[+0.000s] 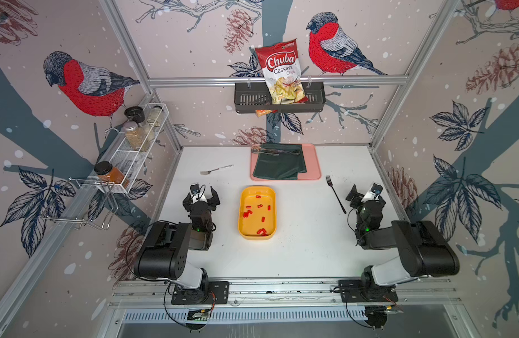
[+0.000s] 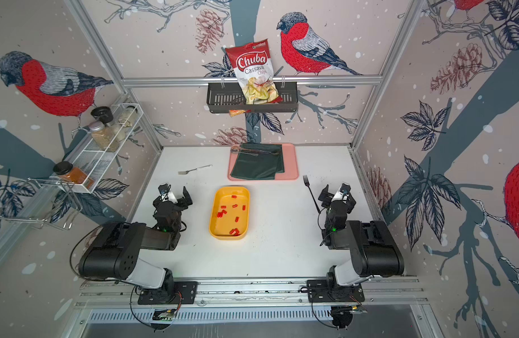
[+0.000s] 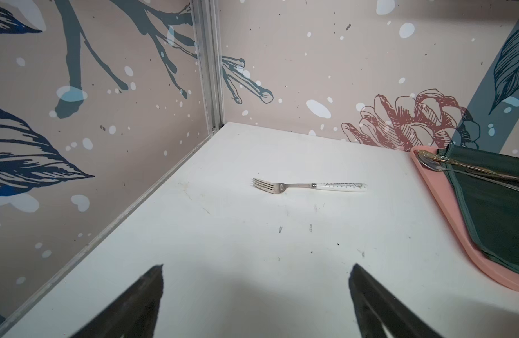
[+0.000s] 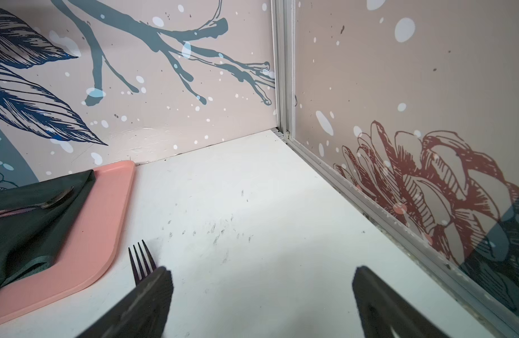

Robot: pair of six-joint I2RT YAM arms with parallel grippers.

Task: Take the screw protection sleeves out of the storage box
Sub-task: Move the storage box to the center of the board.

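Note:
The storage box [image 1: 242, 218] [image 2: 213, 218] is a shallow yellow tray at the middle of the white table, seen in both top views. Several small red screw protection sleeves [image 1: 260, 206] [image 2: 235, 206] lie scattered on its floor. My left gripper [image 1: 201, 195] [image 2: 173, 195] hovers to the left of the box, open and empty; in the left wrist view the gripper [image 3: 257, 266] shows only bare table between its fingers. My right gripper [image 1: 366, 194] [image 2: 338, 193] is far to the right of the box, also open and empty [image 4: 262, 269]. Neither wrist view shows the box.
A white-handled fork [image 1: 216, 169] [image 3: 308, 186] lies ahead of the left gripper. A black fork [image 1: 335, 194] [image 4: 141, 260] lies beside the right gripper's inner finger. A pink tray [image 1: 314, 164] [image 3: 451, 204] [image 4: 106, 210] with green cloth sits behind the box. A wall basket [image 1: 246, 99] and a spice rack [image 1: 135, 152] hang above.

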